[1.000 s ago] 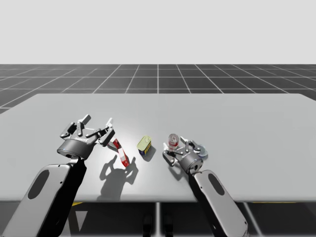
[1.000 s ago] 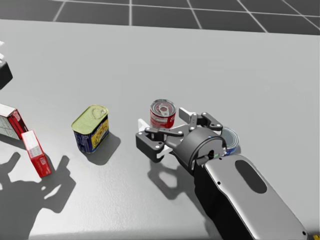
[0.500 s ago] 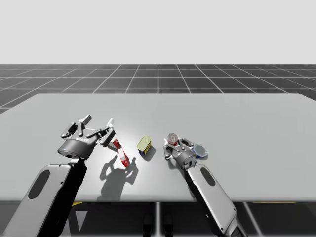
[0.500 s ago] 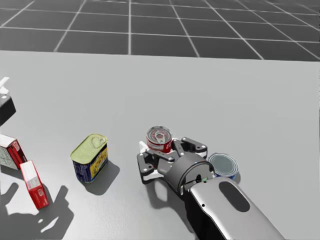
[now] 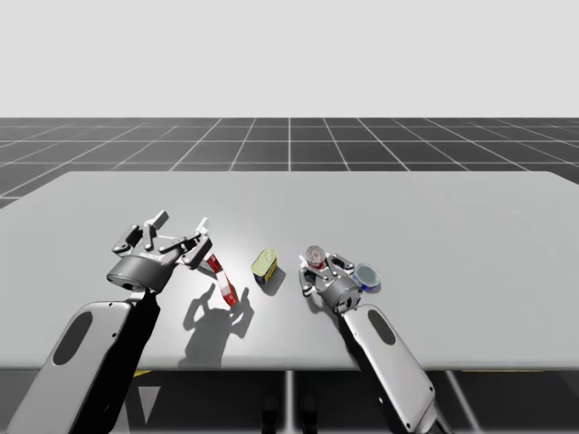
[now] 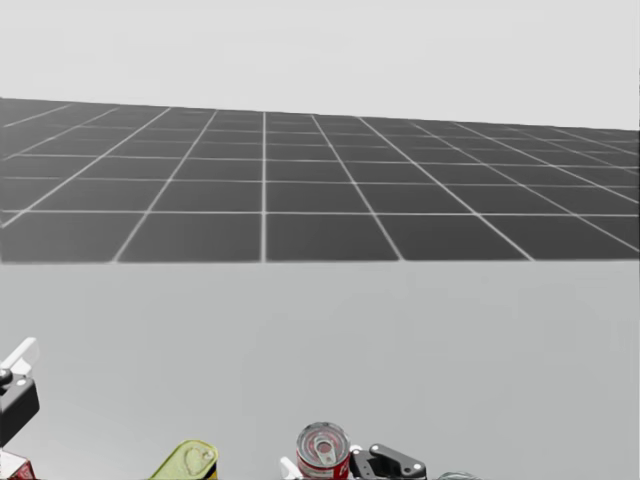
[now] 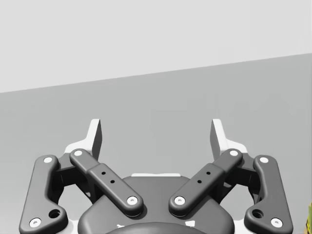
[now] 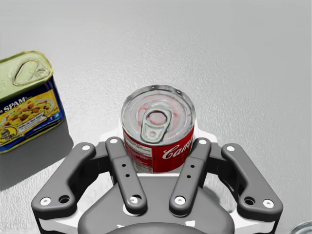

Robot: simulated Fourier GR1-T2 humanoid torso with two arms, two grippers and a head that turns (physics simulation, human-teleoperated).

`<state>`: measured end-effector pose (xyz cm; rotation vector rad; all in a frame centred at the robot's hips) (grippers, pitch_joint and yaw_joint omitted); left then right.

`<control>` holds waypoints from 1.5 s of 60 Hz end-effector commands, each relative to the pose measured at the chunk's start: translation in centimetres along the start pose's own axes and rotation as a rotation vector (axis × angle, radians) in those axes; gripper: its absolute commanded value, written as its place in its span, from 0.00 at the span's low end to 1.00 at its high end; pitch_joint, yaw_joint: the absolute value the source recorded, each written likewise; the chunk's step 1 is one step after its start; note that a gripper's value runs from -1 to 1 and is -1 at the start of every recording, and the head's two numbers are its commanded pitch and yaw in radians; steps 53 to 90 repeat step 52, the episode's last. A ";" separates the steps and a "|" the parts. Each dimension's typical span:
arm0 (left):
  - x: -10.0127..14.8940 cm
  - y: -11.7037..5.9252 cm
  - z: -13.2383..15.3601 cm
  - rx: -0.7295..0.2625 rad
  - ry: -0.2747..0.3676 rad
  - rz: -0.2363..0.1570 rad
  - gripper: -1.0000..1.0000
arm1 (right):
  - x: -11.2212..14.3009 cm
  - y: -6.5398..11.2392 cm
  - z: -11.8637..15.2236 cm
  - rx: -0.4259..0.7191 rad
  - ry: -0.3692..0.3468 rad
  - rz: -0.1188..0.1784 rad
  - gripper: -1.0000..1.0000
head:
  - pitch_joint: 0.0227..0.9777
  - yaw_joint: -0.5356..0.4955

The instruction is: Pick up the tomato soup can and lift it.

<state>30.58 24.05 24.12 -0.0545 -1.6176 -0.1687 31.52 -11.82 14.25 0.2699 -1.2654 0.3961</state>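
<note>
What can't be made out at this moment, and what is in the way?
1. Red can base, right wrist view: behind the right claw links; lifted or not, cannot tell.
2. Red can and yellow-lidded can bodies, head view: cut off by the bottom edge.
3. Red and white box upper end, high view: behind the left claw.
4. Flat blue can, right wrist view: cut off by the edge.

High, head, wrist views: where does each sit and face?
High view: above the table, looking down; both arms, left gripper and right gripper.
Head view: on my head, facing past the table's far edge; red can and right gripper at the bottom.
Left wrist view: along my open left gripper, bare table ahead.
Right wrist view: along my right gripper, shut on the red can.
Shared: head and right wrist views show the red can.
</note>
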 end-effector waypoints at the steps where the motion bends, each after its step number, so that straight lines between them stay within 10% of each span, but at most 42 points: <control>1: 0.0 0.0 0.0 0.001 -0.001 0.002 0.00 | 0.1 -0.5 0.0 -0.099 -0.008 -0.025 1.00 | 0.39 0.40; 52: 0.2 0.2 0.0 0.011 -0.009 0.013 0.00 | 16.6 -1.0 7.9 -0.167 -0.433 0.110 1.00 | 0.40 0.40; 90: 0.2 0.2 0.0 0.011 -0.009 0.013 0.00 | 16.6 -1.0 7.9 -0.167 -0.433 0.110 1.00 | 0.40 0.40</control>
